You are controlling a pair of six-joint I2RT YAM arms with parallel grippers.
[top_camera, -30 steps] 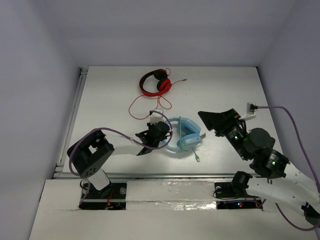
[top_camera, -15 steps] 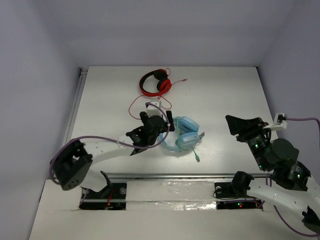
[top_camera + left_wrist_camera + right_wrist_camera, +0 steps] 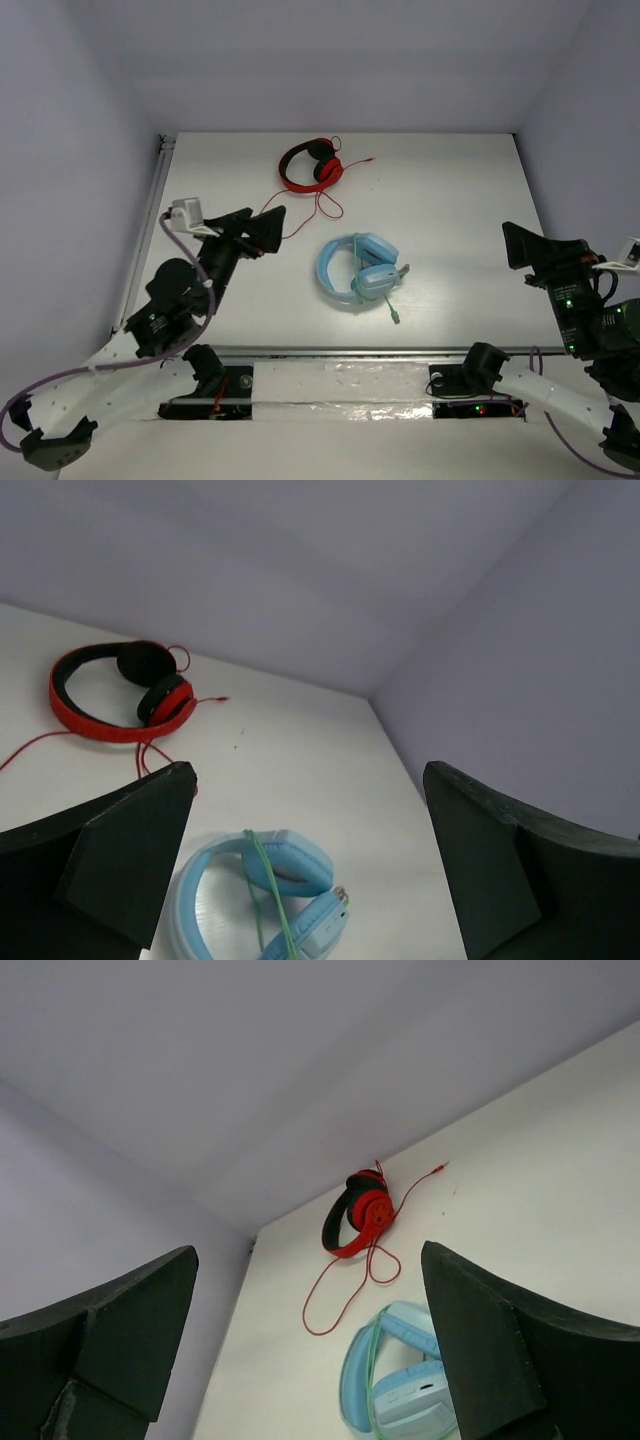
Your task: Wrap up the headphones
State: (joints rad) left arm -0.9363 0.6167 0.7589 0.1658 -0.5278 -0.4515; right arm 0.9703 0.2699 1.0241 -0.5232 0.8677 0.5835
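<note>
The light-blue headphones (image 3: 355,268) lie flat near the middle of the table, earcups folded together. Their thin green cable (image 3: 264,882) runs across the earcups and headband, and its plug end (image 3: 396,318) trails toward the near edge. Both wrist views show the headphones (image 3: 300,865) (image 3: 385,1395) low in frame, beyond the fingers. My left gripper (image 3: 262,230) hangs open to their left, well apart from them, holding nothing. My right gripper (image 3: 515,248) is open at the far right, also empty and away from them.
Smaller red-and-black headphones (image 3: 310,165) lie at the back of the table, their red cable (image 3: 300,212) looping toward my left gripper. A metal rail (image 3: 148,225) lines the table's left edge. Walls close in the back and both sides.
My left gripper has opened, let go at the blue headphones and pulled back to the left. My right arm has drawn away to the far right. The headphones stay put.
</note>
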